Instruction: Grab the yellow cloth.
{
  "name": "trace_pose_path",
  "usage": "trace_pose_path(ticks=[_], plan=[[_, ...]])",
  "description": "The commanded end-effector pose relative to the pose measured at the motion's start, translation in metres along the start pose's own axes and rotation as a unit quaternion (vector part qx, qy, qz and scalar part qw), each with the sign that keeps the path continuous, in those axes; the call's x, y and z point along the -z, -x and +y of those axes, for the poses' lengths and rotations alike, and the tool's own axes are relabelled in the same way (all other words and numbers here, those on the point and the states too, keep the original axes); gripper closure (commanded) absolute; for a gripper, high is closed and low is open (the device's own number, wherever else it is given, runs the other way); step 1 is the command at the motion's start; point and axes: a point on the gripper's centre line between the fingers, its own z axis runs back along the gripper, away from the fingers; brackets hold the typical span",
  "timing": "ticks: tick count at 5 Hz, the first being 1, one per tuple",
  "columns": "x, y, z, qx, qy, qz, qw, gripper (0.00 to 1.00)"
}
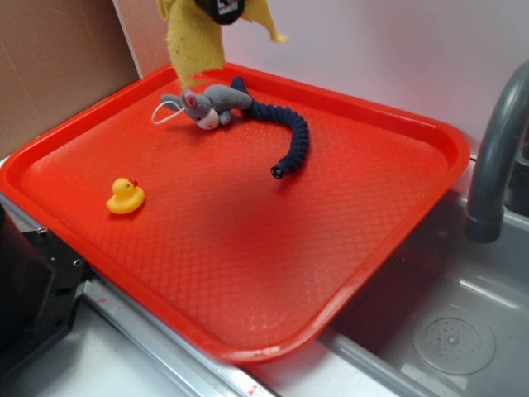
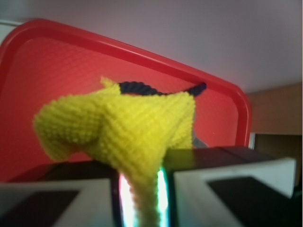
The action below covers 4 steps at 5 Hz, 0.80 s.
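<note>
Black gripper (image 2: pixel 139 189) pinched tight on the fuzzy mustard-yellow cloth (image 2: pixel 123 127), which hangs lifted above the far edge of the red plastic tray (image 1: pixel 388 240), over the grey plush mouse (image 1: pixel 211 103). Small yellow rubber duck (image 1: pixel 125 197) rests apart, near the tray's left side.

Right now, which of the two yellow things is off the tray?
The yellow cloth, hanging pinched in the gripper above the tray. The yellow duck sits on it.

No readable text, label, brand, number or sign is being shown in either view.
</note>
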Motion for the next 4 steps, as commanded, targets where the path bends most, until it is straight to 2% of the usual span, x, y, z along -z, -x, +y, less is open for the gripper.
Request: trace_pose_path(ticks=[1,2,3,4], plan=[[-0.004,0.048,0.059,-0.077,0.122,-0.014,0.989,1.00],[-0.005,0.051,0.046,-0.090,0.112,0.014,0.990,1.00],[-0.005,0.051,0.035,-0.075,0.093,0.018,0.993,1.00],[0.001,0.051,0.032,-0.079,0.085,0.018,0.993,1.00]])
